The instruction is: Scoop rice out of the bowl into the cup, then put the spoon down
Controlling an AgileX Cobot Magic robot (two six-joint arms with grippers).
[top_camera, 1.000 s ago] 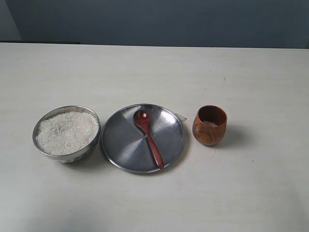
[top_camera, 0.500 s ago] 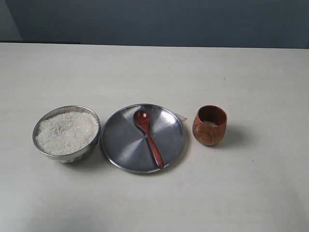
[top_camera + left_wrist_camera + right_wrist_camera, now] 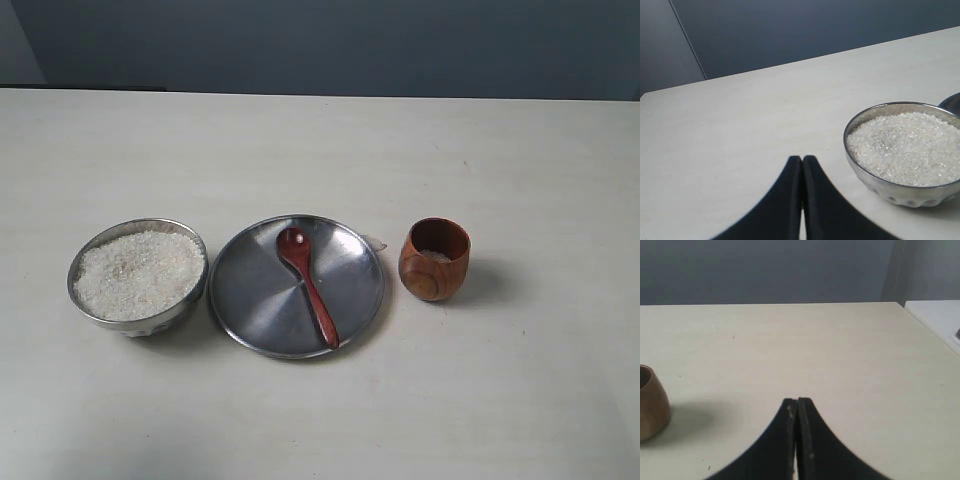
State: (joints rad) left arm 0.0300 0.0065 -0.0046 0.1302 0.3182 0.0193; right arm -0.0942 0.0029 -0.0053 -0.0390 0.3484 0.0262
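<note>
The steel bowl (image 3: pixel 138 276) on the left of the table is heaped with white rice (image 3: pixel 139 272). A reddish-brown wooden spoon (image 3: pixel 307 283) lies on the flat steel plate (image 3: pixel 250 290) in the middle, scoop end toward the back. The wooden cup (image 3: pixel 434 259) stands on the right with a little rice inside. Neither gripper shows in the exterior view. In the left wrist view my left gripper (image 3: pixel 801 160) is shut and empty, short of the bowl (image 3: pixel 900 187) and its rice (image 3: pixel 907 145). My right gripper (image 3: pixel 797 401) is shut and empty, apart from the cup (image 3: pixel 651 404).
A small pale scrap (image 3: pixel 376 241) lies at the plate's back right rim. A dark wall (image 3: pixel 320 45) runs behind the table's far edge. A white surface (image 3: pixel 940 320) adjoins the table in the right wrist view.
</note>
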